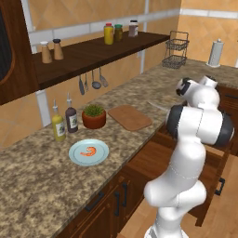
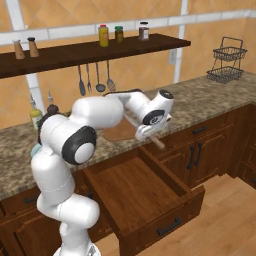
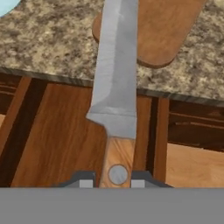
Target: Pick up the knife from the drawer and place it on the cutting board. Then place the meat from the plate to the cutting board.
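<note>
No legible writing on any bottle or jar. Tool (image 3: pixel 112 183) clenched on the wooden handle of the knife (image 3: pixel 116 74); one finger (image 3: pixel 85 181) each side, blade running forward from the grip, over the desk (image 1: pixel 42 181) edge toward the cutting board (image 1: pixel 130 116). Blade tip location over the board: cannot tell. One drawer (image 2: pixel 145 195), pulled out below the tool. One plate (image 1: pixel 89 152) on the desk, left of the board, with one piece of meat (image 1: pixel 89 150) on it. Two bottles (image 1: pixel 65 122) and one potted plant (image 1: pixel 94 115) behind the plate.
</note>
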